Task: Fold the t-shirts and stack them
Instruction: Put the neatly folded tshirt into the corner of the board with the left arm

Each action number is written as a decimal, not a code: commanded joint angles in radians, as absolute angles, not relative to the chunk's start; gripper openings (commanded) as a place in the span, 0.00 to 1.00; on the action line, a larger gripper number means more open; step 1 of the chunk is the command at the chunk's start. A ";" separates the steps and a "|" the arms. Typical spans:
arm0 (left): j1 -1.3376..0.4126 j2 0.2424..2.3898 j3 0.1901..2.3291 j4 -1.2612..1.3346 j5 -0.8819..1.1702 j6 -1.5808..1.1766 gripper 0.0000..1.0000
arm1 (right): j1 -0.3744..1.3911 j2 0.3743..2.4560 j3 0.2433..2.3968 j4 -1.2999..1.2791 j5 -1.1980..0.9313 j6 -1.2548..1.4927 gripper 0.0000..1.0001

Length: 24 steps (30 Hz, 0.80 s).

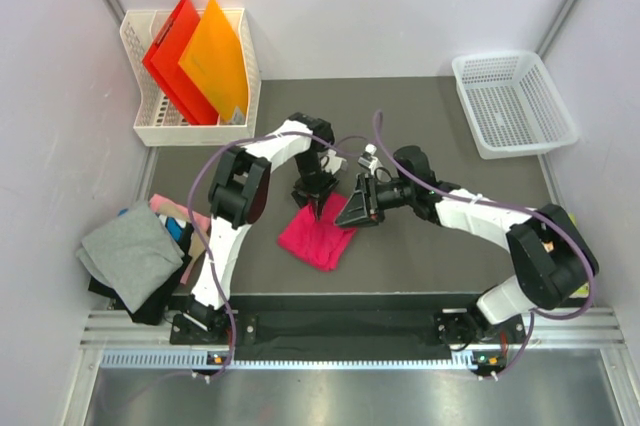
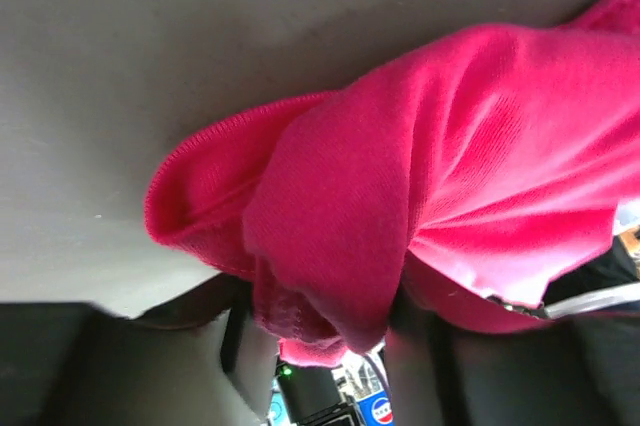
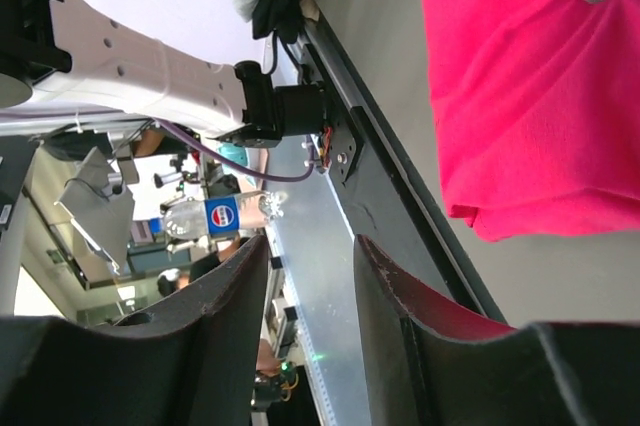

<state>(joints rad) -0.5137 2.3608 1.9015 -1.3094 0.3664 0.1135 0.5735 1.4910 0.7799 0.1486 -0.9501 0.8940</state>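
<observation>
Overhead and close wrist views share the t-shirt (image 1: pixel 318 236).

Robotics lab test cell

A left arm (image 1: pixel 225 246) and a right arm (image 1: pixel 470 211), both white-shelled robot arms trailing purple cables (image 1: pixel 205 181), are bolted to an aluminium rail (image 1: pixel 330 358) at the near edge of a dark-matted desk (image 1: pixel 420 116). Plain white panels (image 1: pixel 350 6) box the desk in. Beyond the rail, the right wrist view shows a cluttered workroom with equipment.
</observation>
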 commanded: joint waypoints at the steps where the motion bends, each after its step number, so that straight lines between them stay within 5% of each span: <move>1: -0.538 2.473 1.845 -0.962 0.222 0.170 0.42 | 0.577 1.428 0.785 0.183 -0.974 0.876 0.42; 3: -0.548 2.473 1.844 -0.962 0.224 0.166 0.33 | 0.578 1.416 0.795 0.157 -0.977 0.864 0.45; 4: -0.551 2.471 1.842 -0.959 0.225 0.164 0.16 | 0.575 1.411 0.796 0.149 -0.976 0.855 0.45; 6: -0.560 2.467 1.838 -0.956 0.219 0.158 0.00 | 0.572 1.399 0.801 0.126 -0.974 0.847 0.45; 14: -0.561 2.366 1.824 -0.972 0.255 0.144 0.00 | 0.554 1.359 0.798 0.086 -0.966 0.827 0.44; 24: -0.421 2.111 2.055 -1.190 0.308 0.097 0.00 | 0.511 1.312 0.835 -0.037 -0.940 0.759 0.41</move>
<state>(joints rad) -0.5179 2.3096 1.9381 -1.2446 0.3298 0.1085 0.5388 1.3636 0.7864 0.0032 -0.9497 0.8177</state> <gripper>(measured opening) 0.168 0.416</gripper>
